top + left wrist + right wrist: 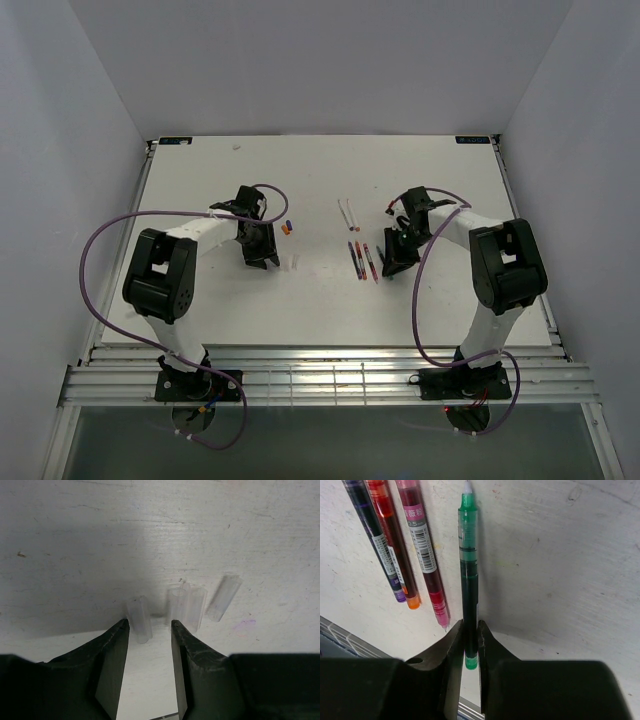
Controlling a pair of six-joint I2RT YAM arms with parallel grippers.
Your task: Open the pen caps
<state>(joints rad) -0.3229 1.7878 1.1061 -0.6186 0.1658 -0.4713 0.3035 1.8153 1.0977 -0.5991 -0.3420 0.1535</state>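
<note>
The right gripper (470, 625) was clamped on a green pen (468, 570) right of three other pens (402, 545). The left gripper (149, 624) stood partly open, empty, near clear plastic tubes (187, 605). Blue and orange pen caps (286, 227) lay just beyond it.

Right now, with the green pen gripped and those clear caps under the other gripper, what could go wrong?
The right gripper pinches the green pen only near one end, so it may pivot or slip. It sits close beside the pink pen, which could get nudged. The left gripper stands open right by the loose clear caps; a bump could roll them away.
</note>
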